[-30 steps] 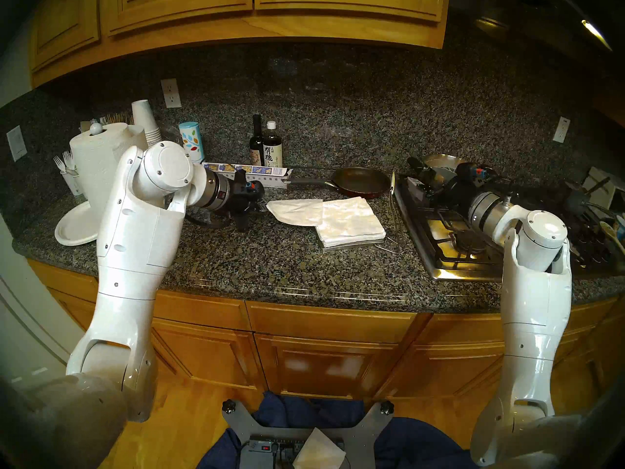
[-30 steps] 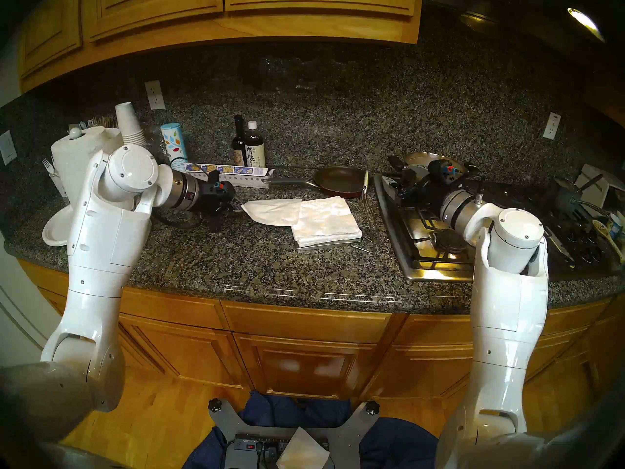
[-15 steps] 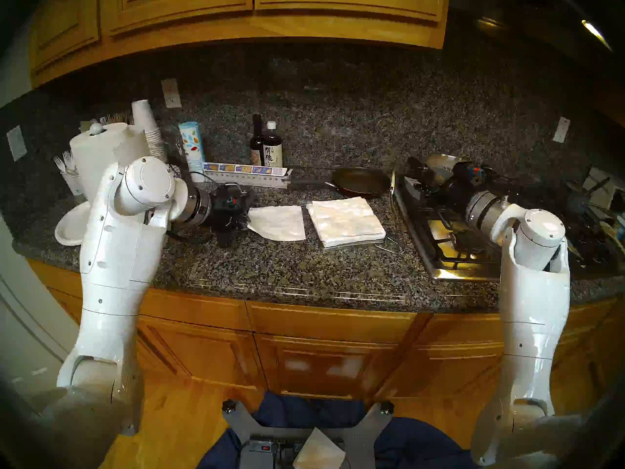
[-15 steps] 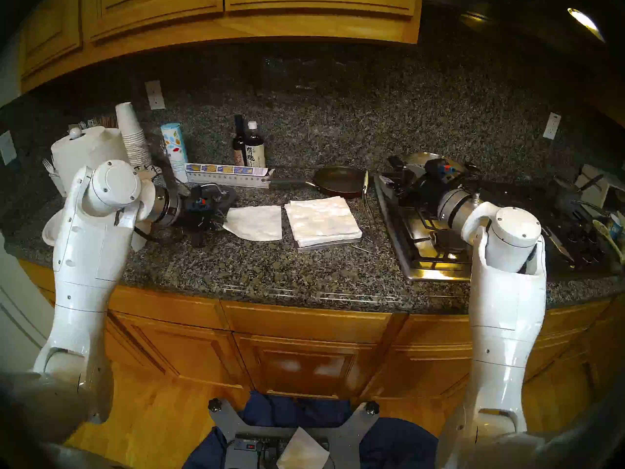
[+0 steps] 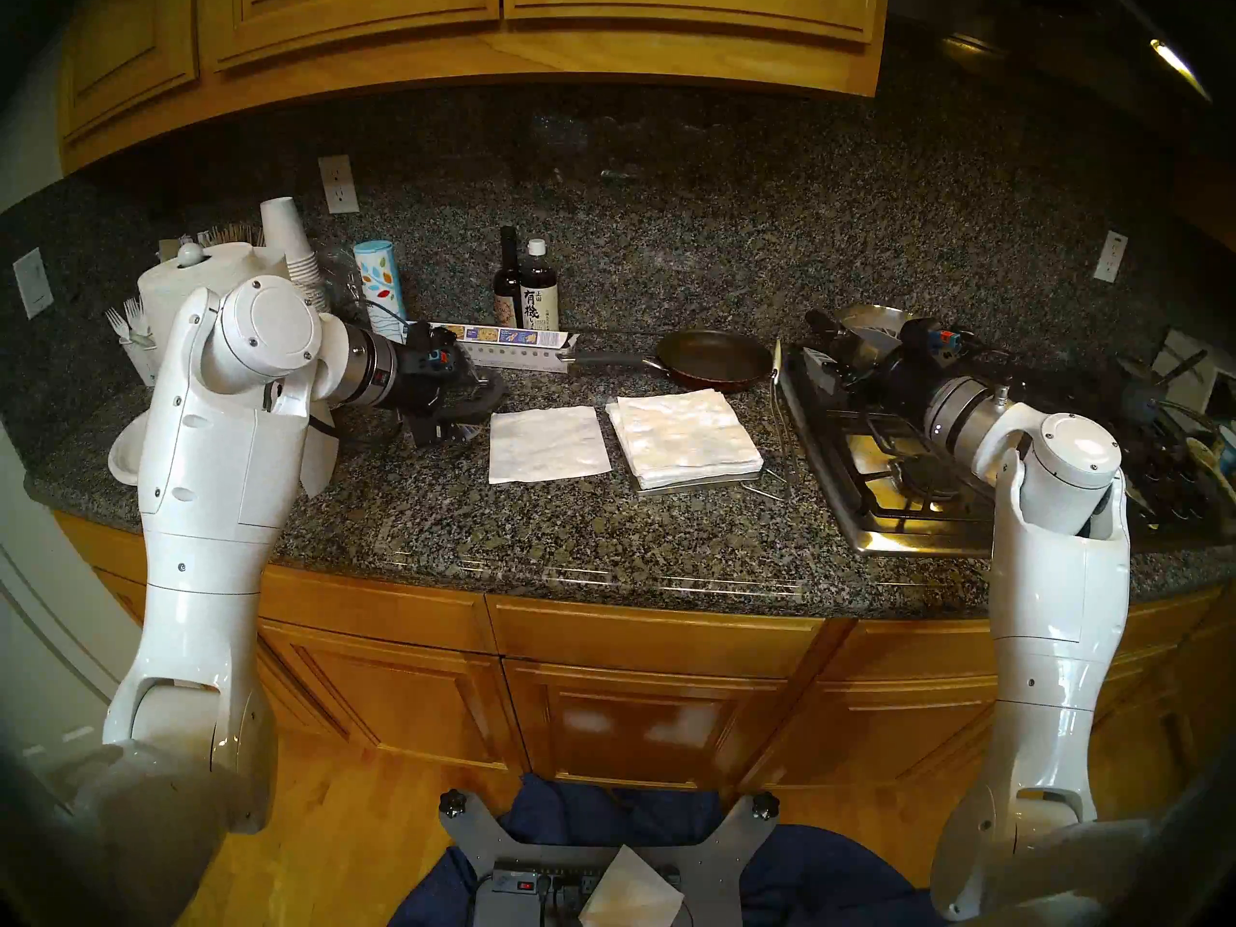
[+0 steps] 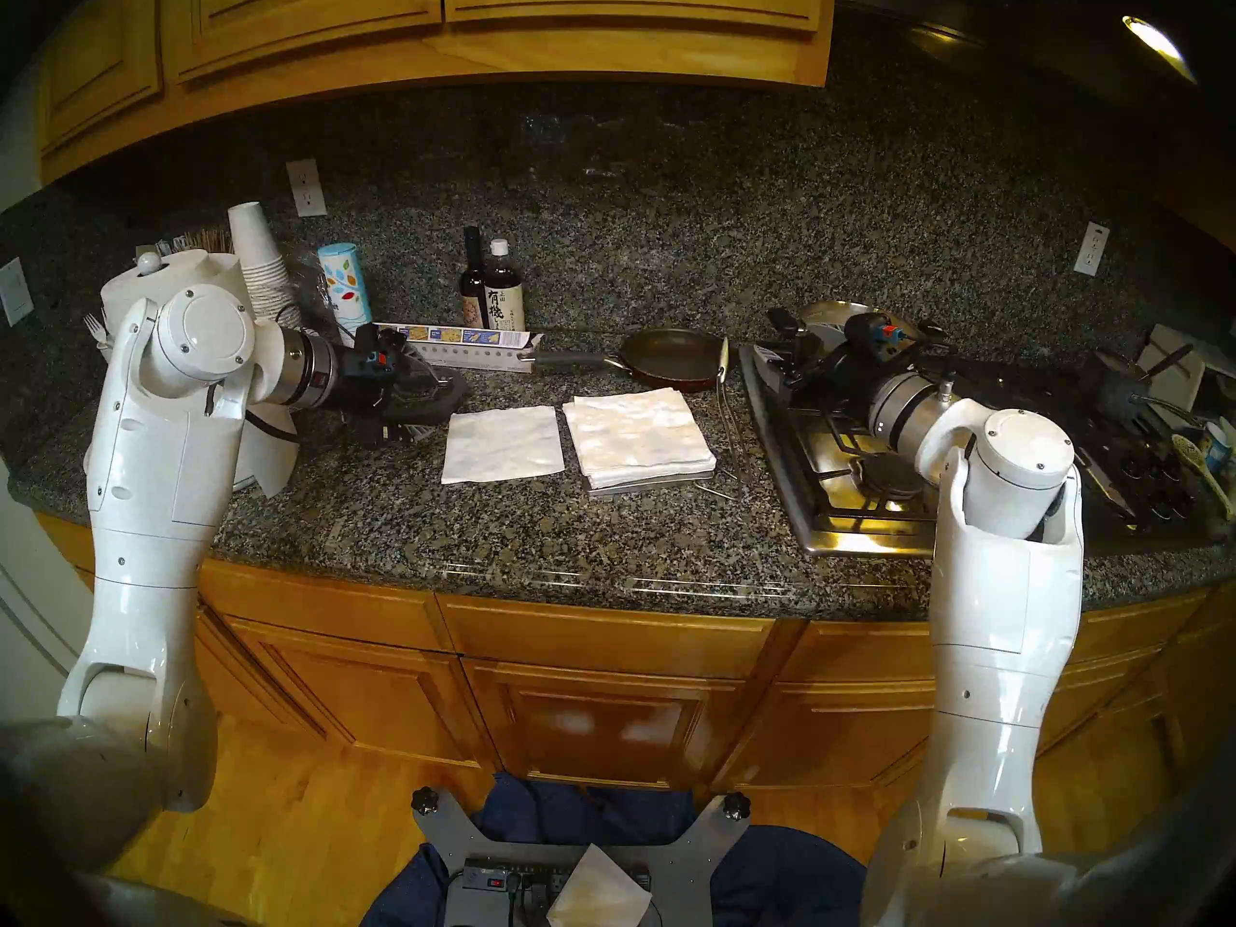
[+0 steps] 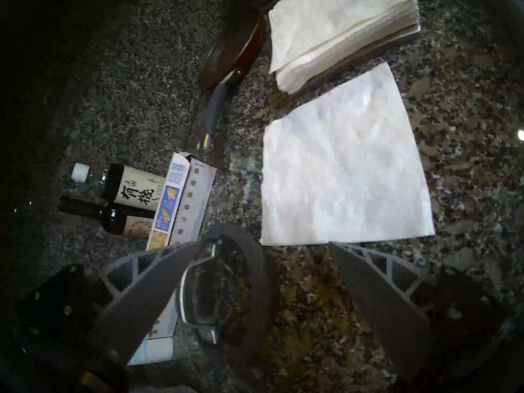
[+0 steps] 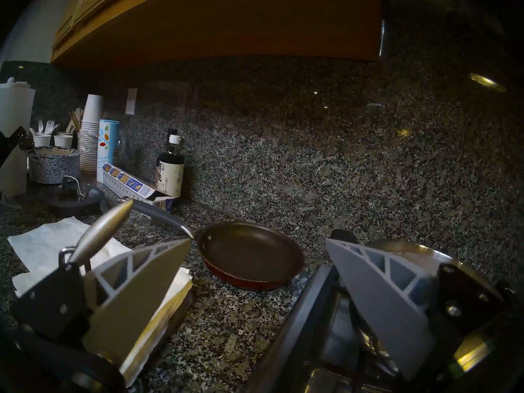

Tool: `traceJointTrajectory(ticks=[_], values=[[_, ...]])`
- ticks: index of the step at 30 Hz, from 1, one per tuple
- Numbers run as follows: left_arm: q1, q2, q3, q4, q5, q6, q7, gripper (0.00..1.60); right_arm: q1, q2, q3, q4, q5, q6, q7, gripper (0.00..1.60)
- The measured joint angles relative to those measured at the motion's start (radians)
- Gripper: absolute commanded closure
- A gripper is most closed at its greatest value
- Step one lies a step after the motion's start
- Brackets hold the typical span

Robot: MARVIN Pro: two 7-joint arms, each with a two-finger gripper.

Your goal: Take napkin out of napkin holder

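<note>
A single white napkin (image 5: 547, 445) lies flat on the granite counter, just left of the napkin holder; it also shows in the left wrist view (image 7: 344, 168). The napkin holder (image 5: 702, 486) is a flat silver tray under a thick stack of napkins (image 5: 683, 435). Its wire arm with the leaf-shaped weight (image 8: 99, 233) stands raised at the stack's right side. My left gripper (image 5: 471, 410) is open and empty, left of the napkin and not touching it (image 7: 265, 243). My right gripper (image 8: 257, 240) is open and empty over the stove's back left, beside the raised arm.
A dark frying pan (image 5: 713, 364) sits behind the stack. Two bottles (image 5: 528, 290) and a long box (image 5: 498, 347) stand at the back. A dark round lid (image 5: 483, 390) lies under my left gripper. A paper towel roll (image 5: 190, 290) stands far left, the stove (image 5: 889, 467) right.
My left gripper pulled the napkin leftward off the stack, let it go and drew back up and left. The napkin now lies flat on the counter. The right arm stayed put.
</note>
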Motion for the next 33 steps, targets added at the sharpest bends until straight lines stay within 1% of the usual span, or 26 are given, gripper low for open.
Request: traceJointTrajectory(ticks=[8, 9, 15, 18, 25, 26, 28, 29, 30, 31, 32, 33], values=[[-0.055, -0.079, 0.065, 0.028, -0.019, 0.01, 0.072, 0.0, -0.003, -0.001, 0.0, -0.006, 0.002, 0.0, 0.001, 0.0], [-0.065, -0.096, 0.079, 0.038, -0.022, 0.015, 0.086, 0.0, -0.004, -0.001, 0.0, -0.008, 0.003, 0.0, 0.001, 0.0], [-0.1, -0.157, 0.12, 0.09, -0.034, 0.035, 0.128, 0.0, -0.009, -0.001, 0.0, -0.013, 0.005, 0.001, 0.002, 0.0], [-0.123, -0.189, 0.137, 0.129, -0.039, 0.043, 0.147, 0.0, -0.014, -0.002, 0.001, -0.021, 0.006, 0.001, 0.003, 0.0], [-0.158, -0.221, 0.147, 0.188, -0.048, 0.049, 0.168, 0.0, -0.027, -0.002, -0.001, -0.04, 0.008, 0.006, 0.022, 0.0], [-0.163, -0.224, 0.147, 0.191, -0.049, 0.049, 0.171, 0.0, -0.03, -0.002, -0.002, -0.044, 0.009, 0.008, 0.026, 0.12], [-0.169, -0.23, 0.145, 0.192, -0.052, 0.049, 0.175, 0.0, -0.033, -0.003, -0.003, -0.049, 0.009, 0.013, 0.031, 0.17], [-0.171, -0.231, 0.144, 0.192, -0.053, 0.049, 0.176, 0.0, -0.035, -0.003, -0.004, -0.05, 0.009, 0.015, 0.033, 0.46], [-0.175, -0.234, 0.143, 0.191, -0.055, 0.047, 0.178, 0.0, -0.037, -0.003, -0.006, -0.054, 0.009, 0.019, 0.036, 0.72], [-0.176, -0.235, 0.143, 0.191, -0.055, 0.047, 0.179, 0.0, -0.038, -0.004, -0.007, -0.056, 0.009, 0.021, 0.038, 0.88], [-0.179, -0.237, 0.142, 0.19, -0.057, 0.045, 0.18, 0.0, -0.04, -0.005, -0.009, -0.06, 0.01, 0.025, 0.041, 1.24], [-0.18, -0.238, 0.141, 0.188, -0.058, 0.044, 0.181, 0.0, -0.042, -0.005, -0.011, -0.063, 0.01, 0.029, 0.043, 1.24]])
